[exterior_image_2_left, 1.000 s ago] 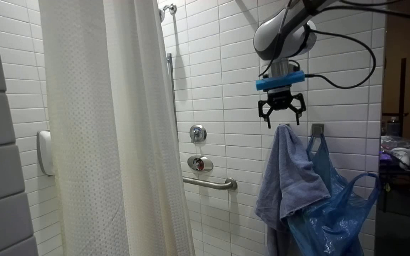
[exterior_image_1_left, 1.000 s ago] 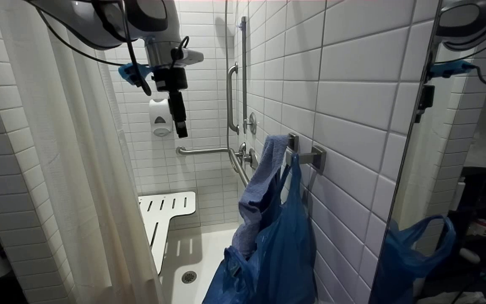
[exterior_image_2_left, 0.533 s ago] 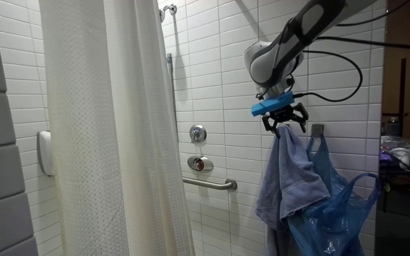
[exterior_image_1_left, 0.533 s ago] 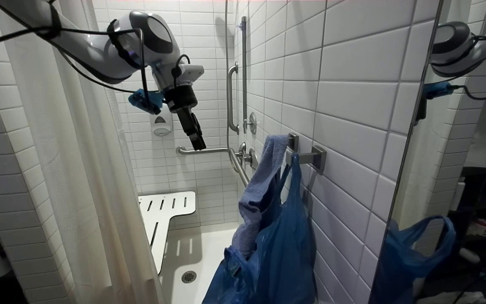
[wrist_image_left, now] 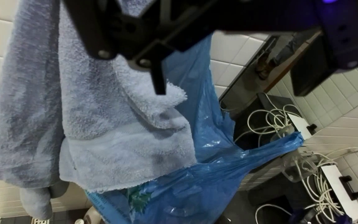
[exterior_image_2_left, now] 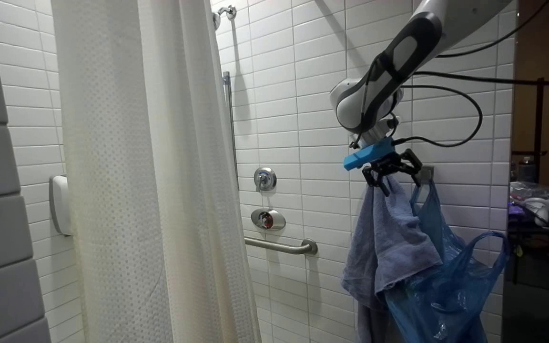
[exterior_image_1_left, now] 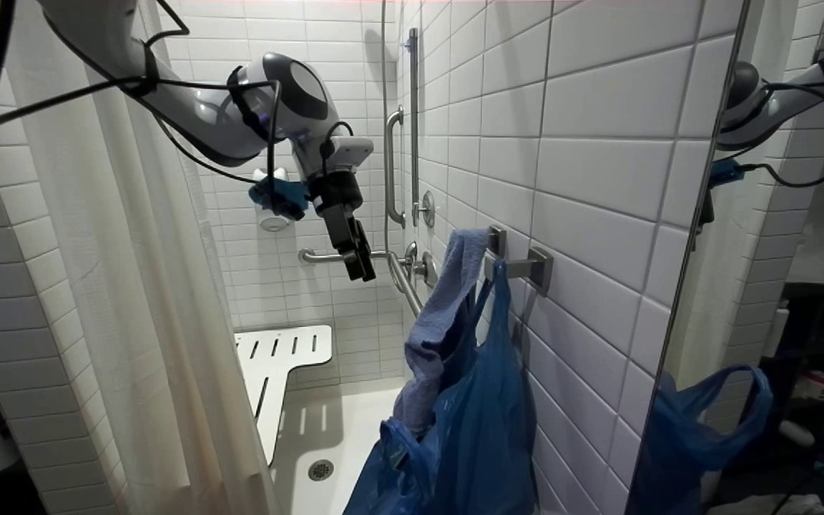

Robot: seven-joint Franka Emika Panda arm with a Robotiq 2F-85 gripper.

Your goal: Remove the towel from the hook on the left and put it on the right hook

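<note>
Towel (exterior_image_1_left: 435, 332), limp on the left hook (exterior_image_1_left: 498, 239) in an exterior view; the tool (exterior_image_1_left: 363, 277) stands apart from it, grasping nothing. In an exterior view, the blue bag (exterior_image_2_left: 441, 290) hangs on the right hook (exterior_image_2_left: 425, 172) beside the towel, and the tool, spread wide, overlaps the towel's narrow top. In the wrist view, one of the fingers (wrist_image_left: 158, 79) crosses thick pile — presumably soft, light, hardly slippery and not fragile. Best hold, by judgement: the gathered fold just below the left hook, lifted outward and up; a pinch at the loose hem would likely only set it swinging.
</note>
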